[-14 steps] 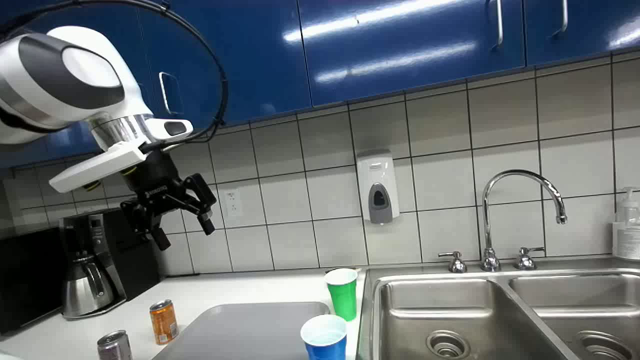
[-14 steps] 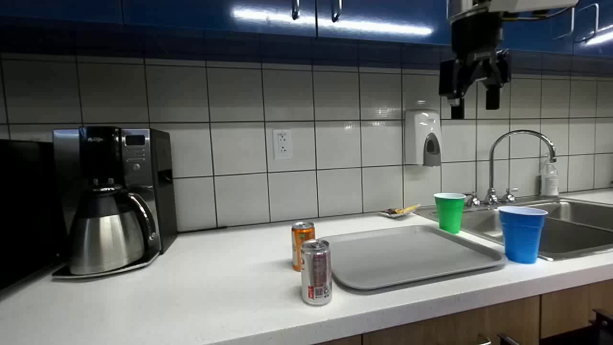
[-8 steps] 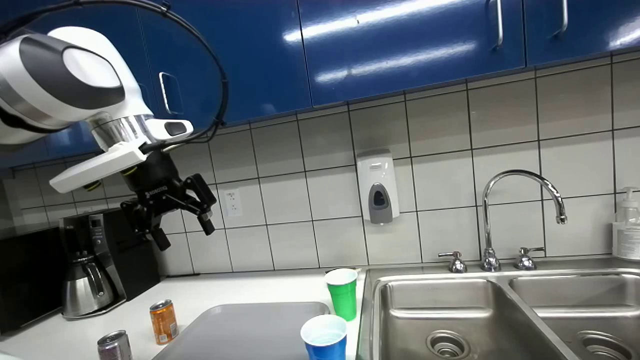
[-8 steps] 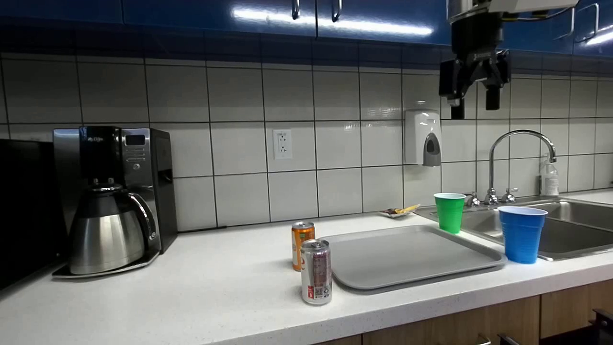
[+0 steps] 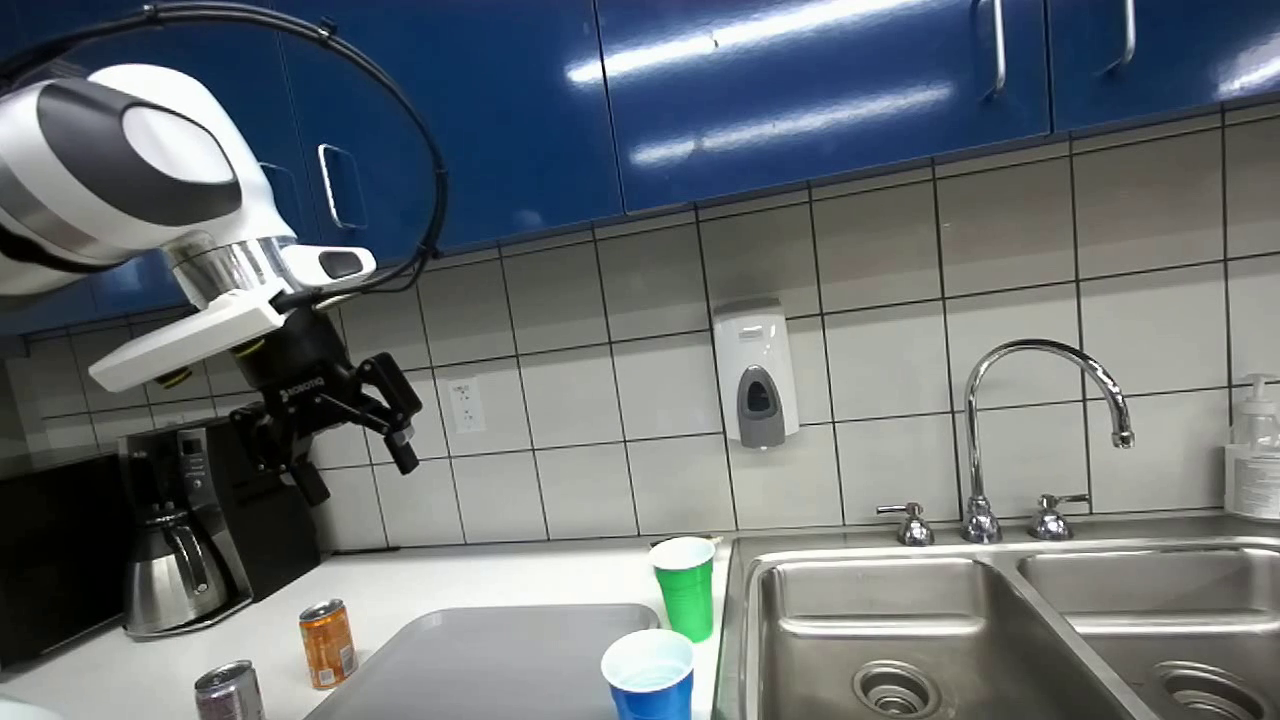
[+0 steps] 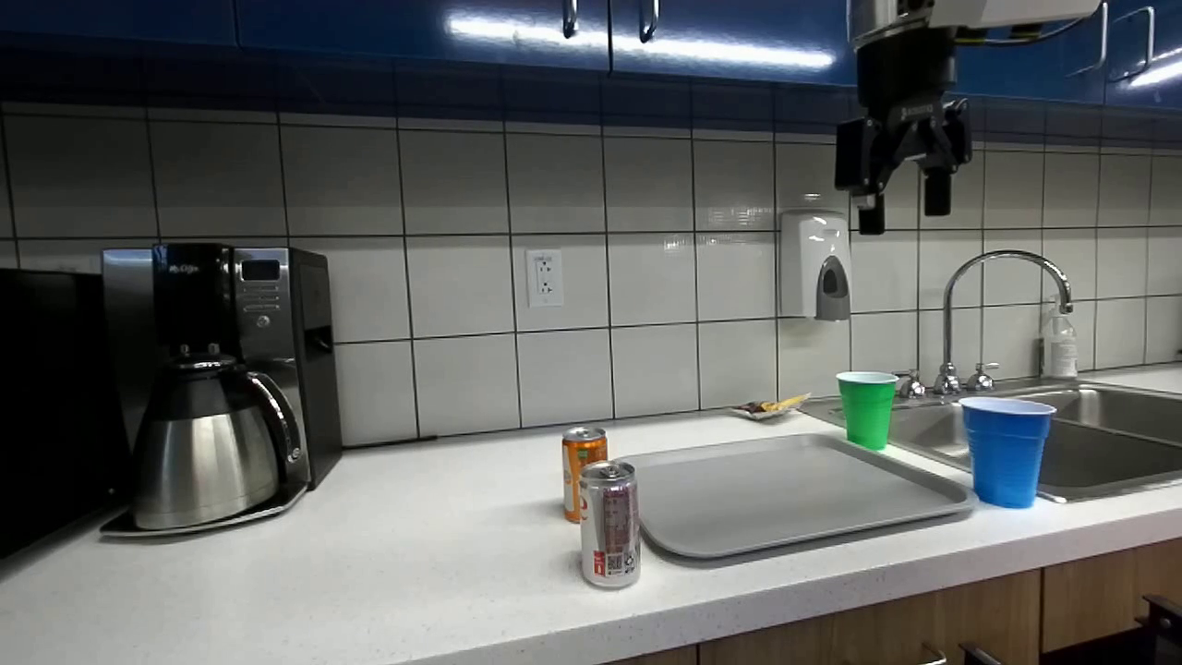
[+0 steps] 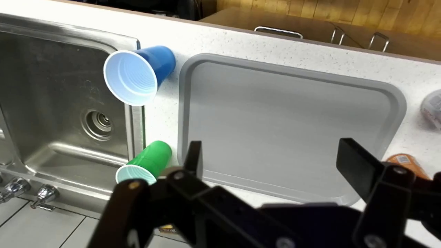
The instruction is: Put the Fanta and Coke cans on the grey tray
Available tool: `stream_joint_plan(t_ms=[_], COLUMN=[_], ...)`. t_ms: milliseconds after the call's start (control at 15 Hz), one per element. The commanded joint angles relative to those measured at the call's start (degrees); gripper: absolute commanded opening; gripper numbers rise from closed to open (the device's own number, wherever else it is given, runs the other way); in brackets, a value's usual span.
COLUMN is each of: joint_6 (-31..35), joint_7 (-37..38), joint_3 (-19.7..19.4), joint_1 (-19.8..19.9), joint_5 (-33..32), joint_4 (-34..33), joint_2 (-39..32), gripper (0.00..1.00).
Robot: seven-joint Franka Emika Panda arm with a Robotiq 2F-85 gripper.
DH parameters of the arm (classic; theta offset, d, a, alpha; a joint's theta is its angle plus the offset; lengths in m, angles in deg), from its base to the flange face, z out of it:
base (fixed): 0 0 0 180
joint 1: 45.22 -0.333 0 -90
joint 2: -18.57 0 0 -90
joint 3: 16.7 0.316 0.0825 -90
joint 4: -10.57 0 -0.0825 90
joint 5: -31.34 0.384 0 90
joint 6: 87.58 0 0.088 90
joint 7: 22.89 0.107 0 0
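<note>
The orange Fanta can [image 5: 328,645] stands upright on the counter beside the grey tray [image 5: 500,665]. The silver Coke can [image 6: 610,526] stands upright close to it, partly in front of the Fanta can [image 6: 583,450] in an exterior view. Both cans are off the tray [image 6: 794,494]. In the wrist view the Coke can [image 7: 433,108] is cut by the right edge, and the Fanta can [image 7: 407,163] is partly behind a finger. My gripper [image 6: 904,210] is open and empty, high above the tray; its spread fingers also show in the wrist view [image 7: 271,153].
A green cup [image 6: 867,411] and a blue cup [image 6: 1007,453] stand between the tray and the sink [image 5: 880,640]. A coffee maker [image 6: 222,388] stands on the counter. A small dish with packets [image 6: 771,406] lies by the wall. Blue cabinets [image 5: 800,100] hang above.
My gripper has shifted very slightly to the left in both exterior views, at about the same height. It stays open. The cans, the tray and the cups have not moved.
</note>
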Motion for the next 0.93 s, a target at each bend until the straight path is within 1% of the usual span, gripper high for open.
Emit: stream_joint_plan(t_ms=[0, 267, 600, 867], joint_6=[1.5, 4.2, 8.1, 10.4], joint_7=[3.4, 9.3, 17.3, 21.5], joint_3=[2.7, 7.1, 13.1, 15.5], joint_1=[-1.8, -3.3, -3.3, -3.4], joint_5=[1.4, 3.6, 3.0, 2.4], joint_4=[-1.1, -2.5, -5.7, -8.6], joint_2=[-2.4, -7.0, -14.4, -19.5], gripper=[1.0, 1.0, 1.0, 1.0])
